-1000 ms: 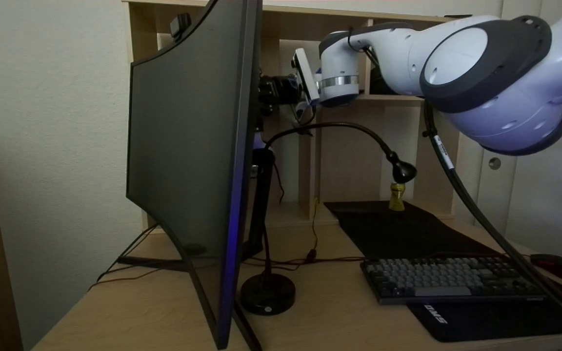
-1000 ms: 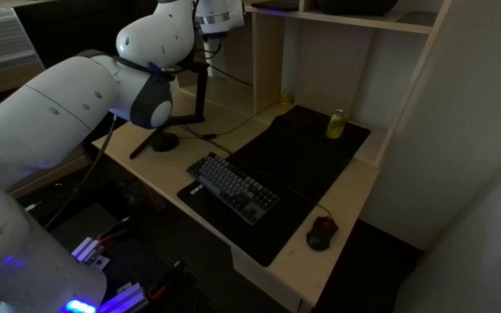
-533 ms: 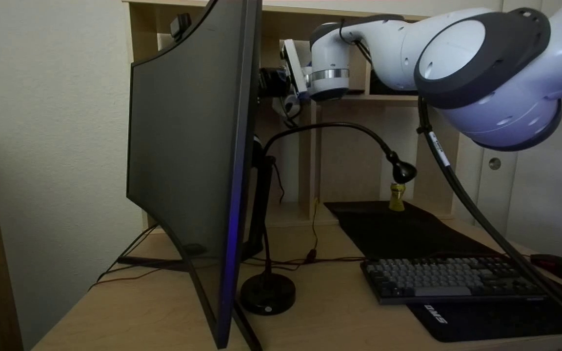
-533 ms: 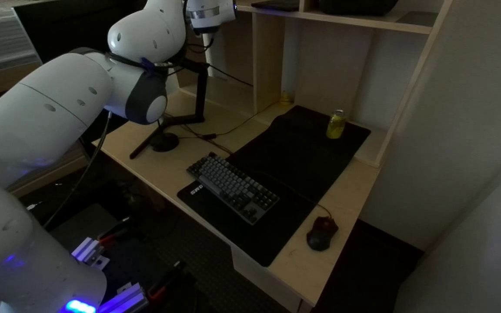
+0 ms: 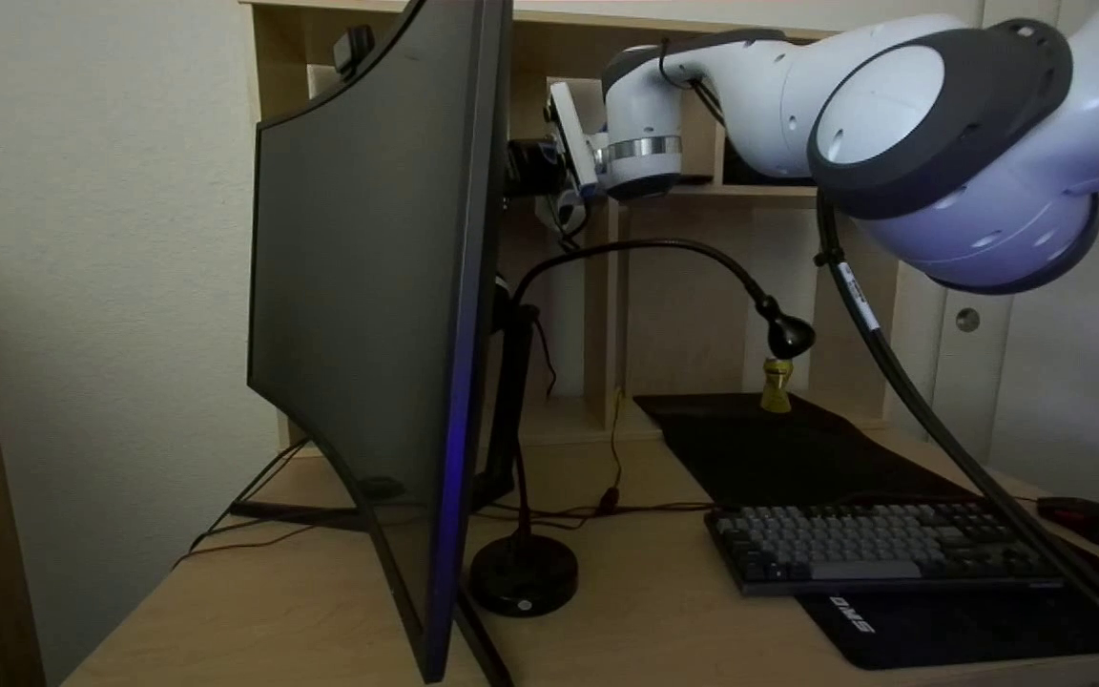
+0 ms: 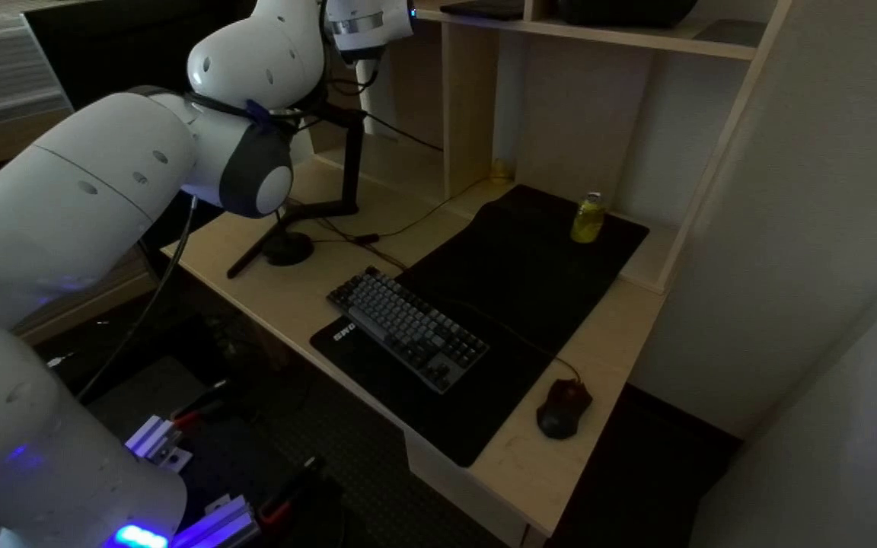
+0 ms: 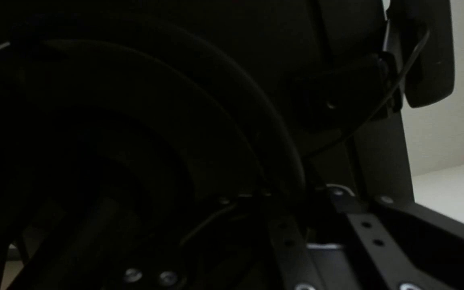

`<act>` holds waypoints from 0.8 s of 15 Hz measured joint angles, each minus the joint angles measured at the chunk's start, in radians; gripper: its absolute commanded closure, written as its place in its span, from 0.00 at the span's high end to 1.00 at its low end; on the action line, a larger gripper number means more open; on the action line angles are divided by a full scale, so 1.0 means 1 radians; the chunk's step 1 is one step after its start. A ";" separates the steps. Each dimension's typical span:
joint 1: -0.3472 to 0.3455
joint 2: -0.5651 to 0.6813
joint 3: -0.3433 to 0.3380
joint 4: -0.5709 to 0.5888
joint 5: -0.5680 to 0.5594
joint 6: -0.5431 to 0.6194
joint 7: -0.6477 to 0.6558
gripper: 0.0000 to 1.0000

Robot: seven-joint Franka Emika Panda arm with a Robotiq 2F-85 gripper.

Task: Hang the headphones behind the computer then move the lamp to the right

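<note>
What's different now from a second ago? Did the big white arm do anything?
The far end of the white arm moved left and slightly up in both exterior views, so more of its gripper is hidden behind the monitor. Whether anything was taken hold of or let go can't be told; it's too dark there. The monitor, lamp, keyboard, mouse and yellow can stayed put.
</note>
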 measured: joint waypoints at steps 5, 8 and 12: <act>0.001 0.003 -0.033 -0.001 -0.028 0.085 -0.041 0.05; -0.001 0.019 -0.056 -0.001 -0.057 0.167 -0.048 0.05; 0.003 0.041 -0.058 -0.002 -0.073 0.195 -0.027 0.45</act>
